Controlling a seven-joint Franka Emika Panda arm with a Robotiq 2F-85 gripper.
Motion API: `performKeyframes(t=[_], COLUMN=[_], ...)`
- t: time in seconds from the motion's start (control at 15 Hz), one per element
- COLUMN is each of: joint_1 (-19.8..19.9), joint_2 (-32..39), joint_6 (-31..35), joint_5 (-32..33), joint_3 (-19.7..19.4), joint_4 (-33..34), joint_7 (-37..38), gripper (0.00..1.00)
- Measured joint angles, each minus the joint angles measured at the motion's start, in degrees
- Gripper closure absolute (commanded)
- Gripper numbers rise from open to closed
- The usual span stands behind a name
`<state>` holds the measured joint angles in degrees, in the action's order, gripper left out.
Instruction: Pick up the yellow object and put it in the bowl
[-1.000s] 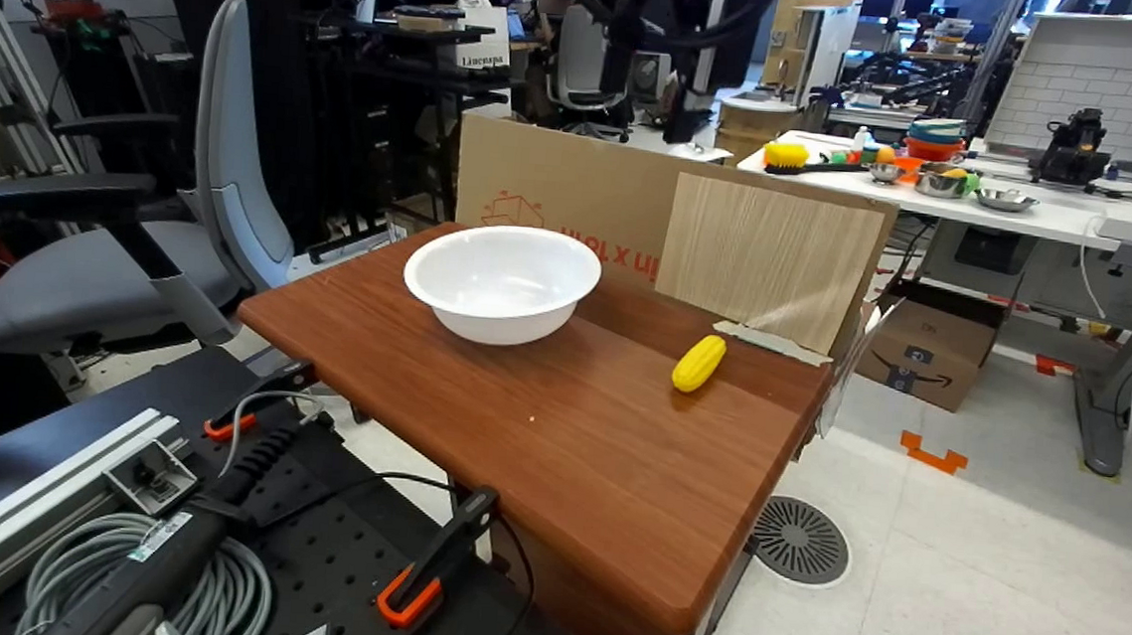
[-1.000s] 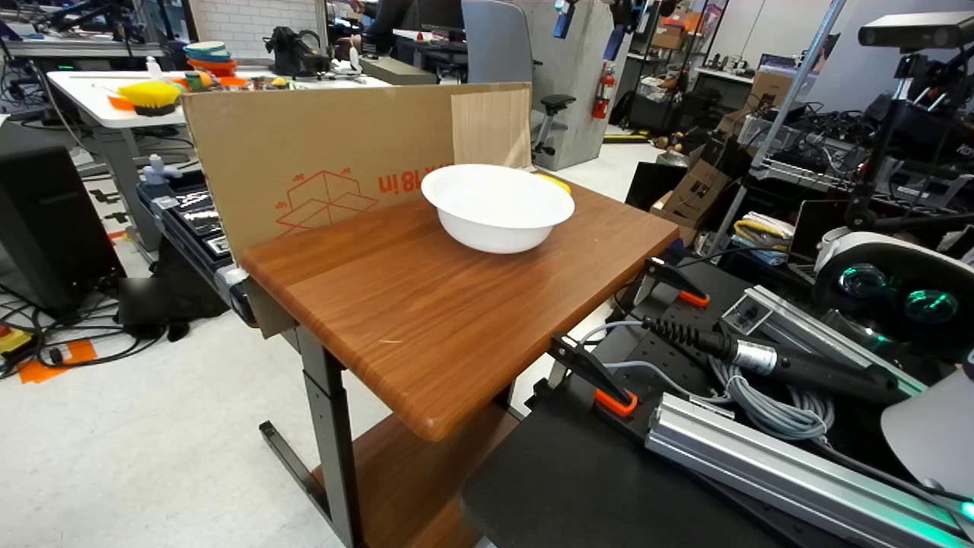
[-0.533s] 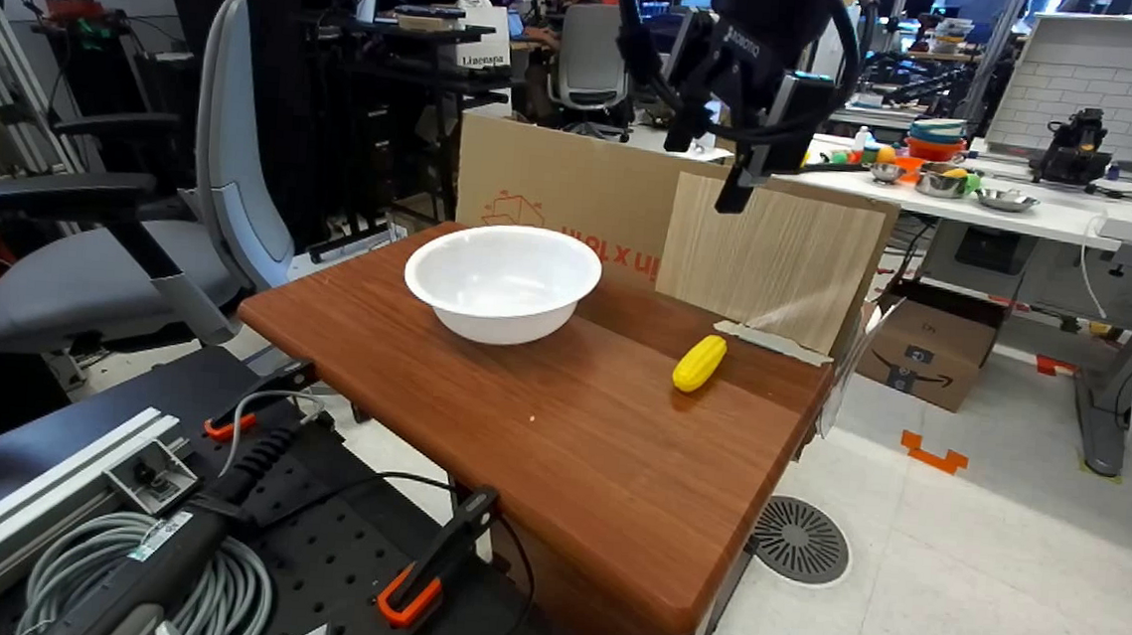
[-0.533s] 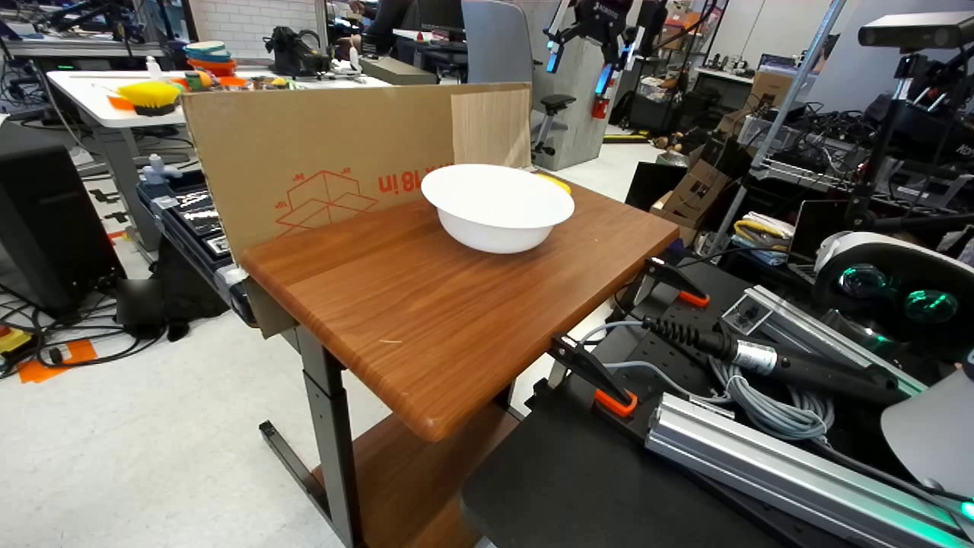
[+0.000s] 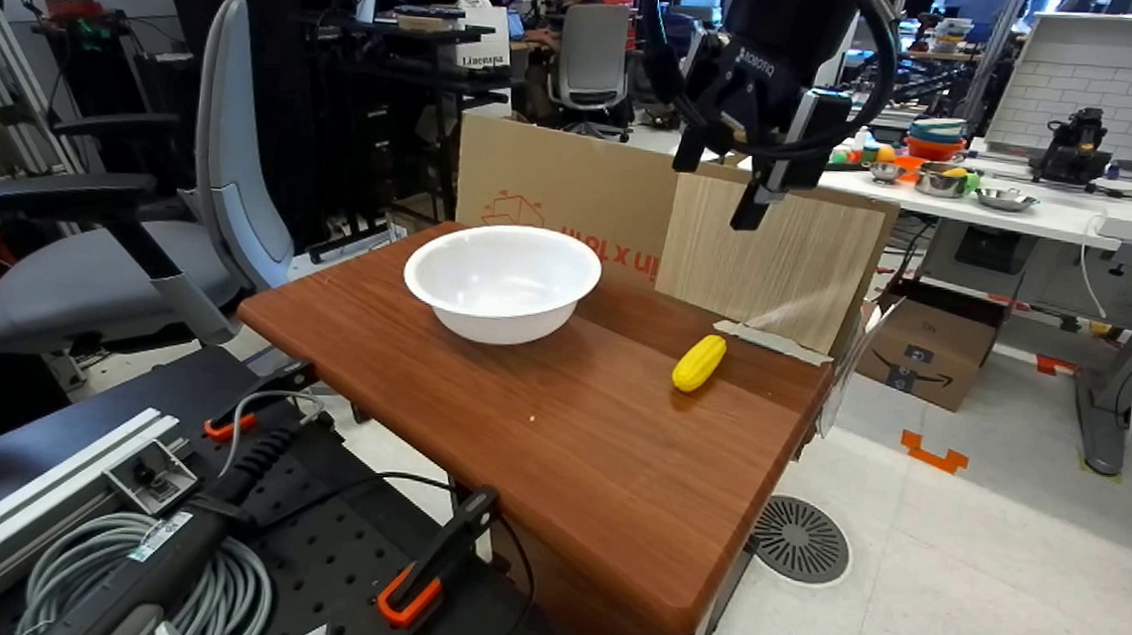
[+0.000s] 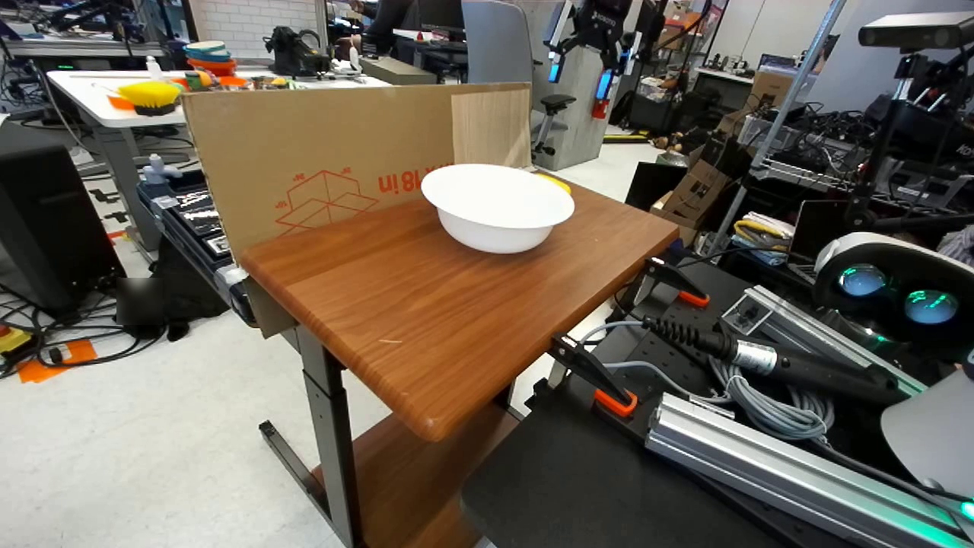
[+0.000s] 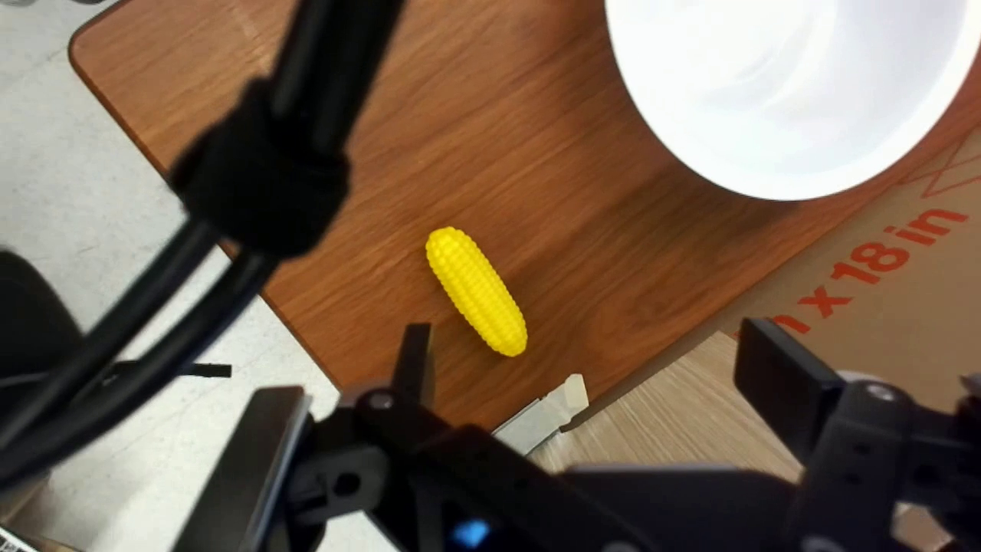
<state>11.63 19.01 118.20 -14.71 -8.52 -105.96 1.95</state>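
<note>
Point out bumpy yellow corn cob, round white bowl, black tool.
Bumpy yellow corn cob (image 7: 477, 291), wrist view: middle
Round white bowl (image 6: 496, 237), in an exterior view: outer wall
Black tool (image 7: 585, 337), wrist view: along the bottom

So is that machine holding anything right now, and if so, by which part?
Nothing is held: the fingers stand wide apart with nothing between them. The yellow corn cob lies on the brown table, not touching them.

The end effector (image 5: 716, 194) hangs, jaws apart, higher than the table (image 5: 556, 456) bearing bowl (image 5: 501, 293) and yellow object (image 5: 699, 364).
</note>
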Motion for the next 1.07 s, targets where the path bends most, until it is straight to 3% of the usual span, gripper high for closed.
performKeyframes(t=[0.6, 1.07], joint_1=[0.0, 1.1], joint_2=[11.6, 17.5], joint_6=[9.1, 10.0], joint_5=[-2.7, -2.6], joint_3=[2.0, 1.5], joint_4=[5.9, 7.2], joint_7=[-0.9, 1.1], gripper=[0.0, 0.0])
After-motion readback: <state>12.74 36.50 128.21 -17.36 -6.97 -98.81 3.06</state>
